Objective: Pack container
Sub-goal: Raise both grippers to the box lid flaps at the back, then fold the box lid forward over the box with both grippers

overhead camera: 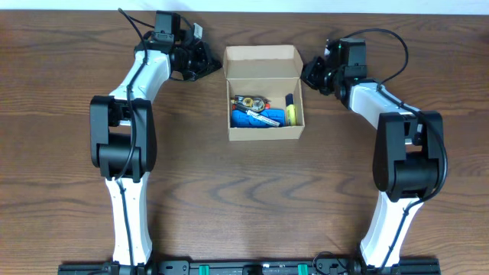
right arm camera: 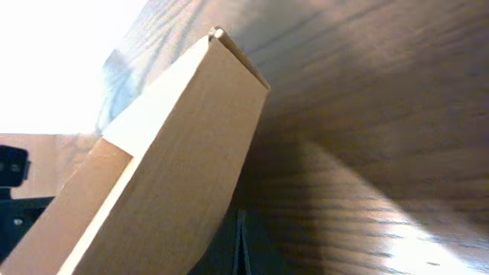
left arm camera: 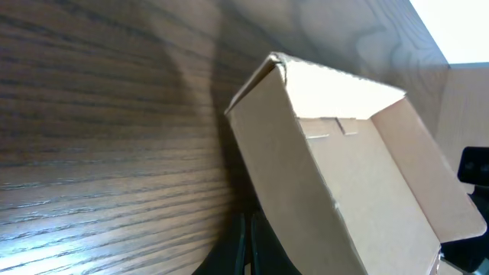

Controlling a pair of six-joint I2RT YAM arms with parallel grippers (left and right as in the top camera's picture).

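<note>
1. Container position. In the overhead view the container (overhead camera: 265,133) stands on the worktop (overhead camera: 61,191), toward 12 o'clock from the worktop centre and between the two arms. It sits flat and upright. Its lid (overhead camera: 263,60) is open and folded back toward 12 o'clock.

2. Contents. The container holds several small items: a blue object (overhead camera: 246,121) at the 7 o'clock side of the interior, a yellow object (overhead camera: 291,116) at the 4 o'clock side, and a white pen-like item (overhead camera: 263,118) lying on top of the blue object. Other small pieces at the 11 o'clock side are too small to identify.

3. Left pincer (overhead camera: 208,63). It is at 10 o'clock from the container, right at the lid's corner. Its jaws are fully closed. The left wrist view shows the pincer (left arm camera: 246,248) at 6 o'clock of the frame, with the container's tan side wall (left arm camera: 306,198) just above it. Whether cardboard is pinched between the fingers cannot be determined.

4. Right pincer (overhead camera: 308,74). It is at 2 o'clock from the container, next to the upper right corner. Its jaws are fully closed. In the right wrist view the pincer (right arm camera: 241,244) lies directly beneath a cardboard panel (right arm camera: 176,153). Any grip on that panel cannot be determined.
</note>
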